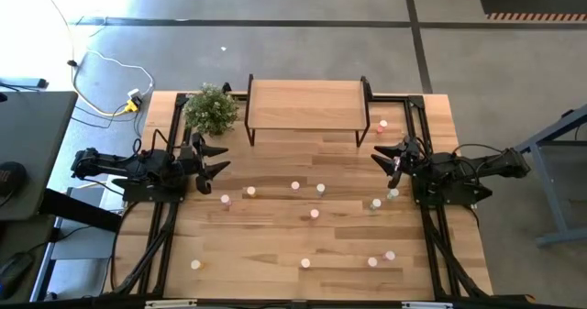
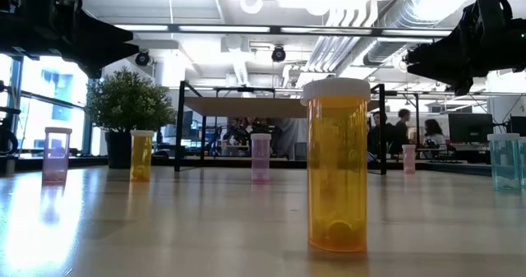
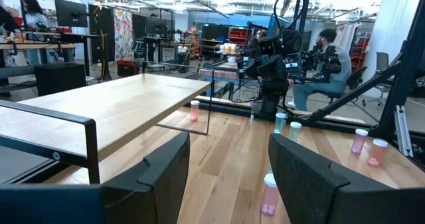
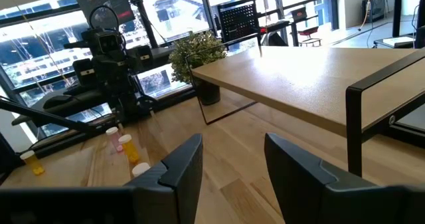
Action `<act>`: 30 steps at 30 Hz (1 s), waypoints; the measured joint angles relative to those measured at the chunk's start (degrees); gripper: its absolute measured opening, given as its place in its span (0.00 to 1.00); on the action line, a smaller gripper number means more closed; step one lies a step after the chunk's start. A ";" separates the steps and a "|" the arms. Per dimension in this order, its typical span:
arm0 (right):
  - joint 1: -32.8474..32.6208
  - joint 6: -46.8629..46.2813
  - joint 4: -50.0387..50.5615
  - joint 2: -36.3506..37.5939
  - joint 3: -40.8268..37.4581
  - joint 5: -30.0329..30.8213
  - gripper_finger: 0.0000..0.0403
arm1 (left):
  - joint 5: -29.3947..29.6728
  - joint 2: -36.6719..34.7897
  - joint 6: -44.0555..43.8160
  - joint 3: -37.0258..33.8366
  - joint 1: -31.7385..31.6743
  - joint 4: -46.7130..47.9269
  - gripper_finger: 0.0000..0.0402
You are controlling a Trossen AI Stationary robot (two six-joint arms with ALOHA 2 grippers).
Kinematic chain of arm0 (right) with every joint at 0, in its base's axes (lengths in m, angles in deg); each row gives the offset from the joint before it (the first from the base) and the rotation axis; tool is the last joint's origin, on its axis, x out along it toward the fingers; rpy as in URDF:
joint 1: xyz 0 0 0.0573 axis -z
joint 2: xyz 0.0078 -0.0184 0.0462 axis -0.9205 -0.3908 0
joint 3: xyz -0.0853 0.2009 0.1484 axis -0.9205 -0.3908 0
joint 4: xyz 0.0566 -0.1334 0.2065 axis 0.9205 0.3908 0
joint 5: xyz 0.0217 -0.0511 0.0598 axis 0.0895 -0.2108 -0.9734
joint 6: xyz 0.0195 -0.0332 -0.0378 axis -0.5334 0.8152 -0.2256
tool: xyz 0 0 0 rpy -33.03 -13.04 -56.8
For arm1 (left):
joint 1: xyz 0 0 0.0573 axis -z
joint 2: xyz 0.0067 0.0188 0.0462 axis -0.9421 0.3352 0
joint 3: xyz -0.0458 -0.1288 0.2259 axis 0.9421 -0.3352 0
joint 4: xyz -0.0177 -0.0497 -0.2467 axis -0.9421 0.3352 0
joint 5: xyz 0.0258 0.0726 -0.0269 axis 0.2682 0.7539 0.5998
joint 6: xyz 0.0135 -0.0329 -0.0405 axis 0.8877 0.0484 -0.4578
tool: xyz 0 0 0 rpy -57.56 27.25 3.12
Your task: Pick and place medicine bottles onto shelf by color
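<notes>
The shelf [image 1: 305, 104] stands at the far edge of the table [image 1: 275, 245], a light-wood board on thin black legs, and its top carries no bottles. A potted plant [image 1: 212, 109] sits just beside the shelf's left end.

The medicine bottles lie scattered on the tabletop in front of the shelf. A loose row runs below its front edge: a pink bottle [image 1: 295, 186], a pale one [image 1: 320, 189] beside it, and another bottle [image 1: 250, 192] further toward the plant side. One pink bottle [image 1: 382, 125] stands close to the shelf's right leg. More bottles sit well away from the shelf near the table's front edge, among them a pair [image 1: 389, 255] on the right side.

In the low view, an orange bottle [image 2: 337, 166] with a white cap stands upright in the foreground, with a small item resting at its bottom. What the other bottles contain cannot be told.

The left gripper [image 1: 216, 160] hovers in front of the plant, its fingers spread and holding nothing. The right gripper [image 1: 384, 155] hovers off the shelf's right front corner, fingers likewise spread and empty.
</notes>
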 joint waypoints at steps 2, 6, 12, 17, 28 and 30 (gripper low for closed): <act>0.00 0.02 0.00 -0.02 0.00 0.00 0.38 | 0.02 -0.01 0.00 -0.01 0.00 0.01 0.49; -0.01 0.02 0.00 -0.01 0.00 0.00 0.38 | 0.01 -0.01 0.00 0.00 0.00 0.01 0.49; -0.02 0.00 0.00 -0.01 0.00 0.00 0.38 | 0.02 0.01 0.00 0.01 0.00 0.01 0.49; -0.02 0.01 0.00 0.00 0.00 0.00 0.38 | 0.86 -0.02 0.00 0.01 0.00 -0.95 0.49; -0.01 0.02 0.00 -0.01 0.00 0.00 0.38 | 1.04 -0.01 0.00 0.01 -0.02 -0.86 0.49; -0.01 0.01 0.00 0.00 0.00 0.00 0.38 | 0.82 -0.01 0.00 0.01 -0.02 -0.86 0.49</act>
